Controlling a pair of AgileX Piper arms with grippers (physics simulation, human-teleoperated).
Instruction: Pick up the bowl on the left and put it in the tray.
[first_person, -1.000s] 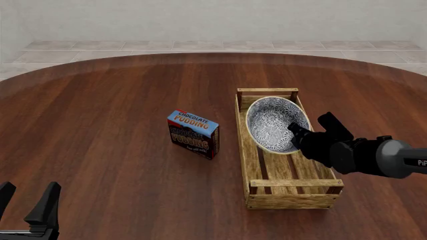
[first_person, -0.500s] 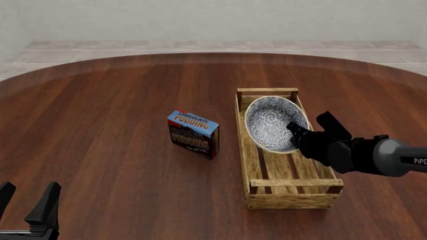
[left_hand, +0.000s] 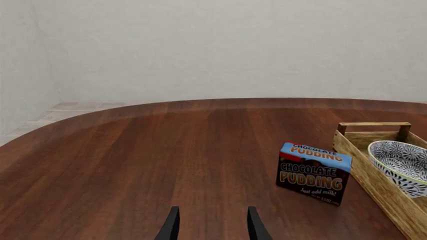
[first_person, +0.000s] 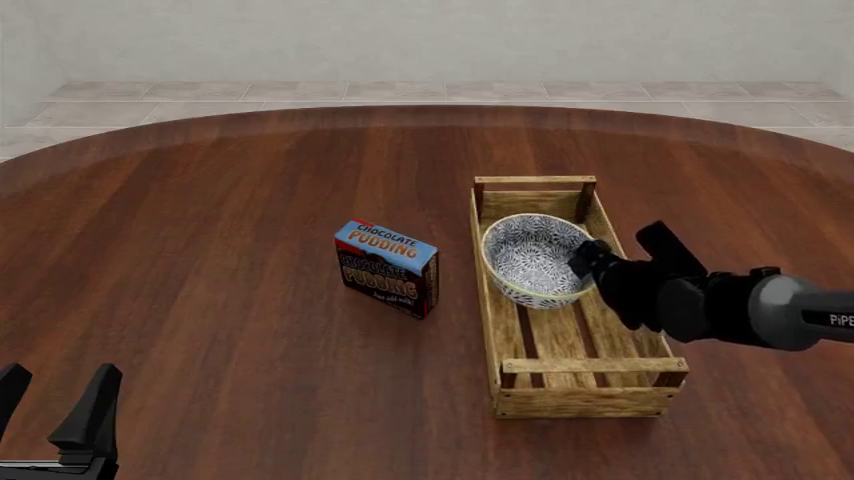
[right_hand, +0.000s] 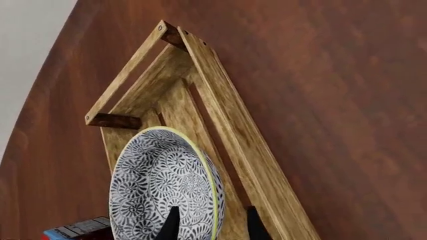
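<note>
Front view, risk: the bowl (first_person: 537, 261) sits in the far half of the tray (first_person: 502, 330), and the right gripper (first_person: 589, 262) is at its near-right rim. A sideways pull while withdrawing could catch the rim and tip or drag the bowl against the rail.
Front view, bowl: round, blue-and-white floral, cream rim, mouth tilted slightly toward the camera.
Front view, bystander: the pudding box (first_person: 387, 268) stands near the tray's left rail, apart from it.
Front view, left gripper (first_person: 54, 405): fingers spread, holding nothing, low at the near-left edge.
Left wrist view: bowl (left_hand: 402, 165) inside the tray (left_hand: 373, 167), box (left_hand: 313, 172) beside it; left gripper (left_hand: 211, 226) parted and empty.
Right wrist view: right gripper (right_hand: 211, 225) straddles the bowl (right_hand: 163, 187) rim, 2 fingers either side; I cannot tell whether they press it or have let go.
</note>
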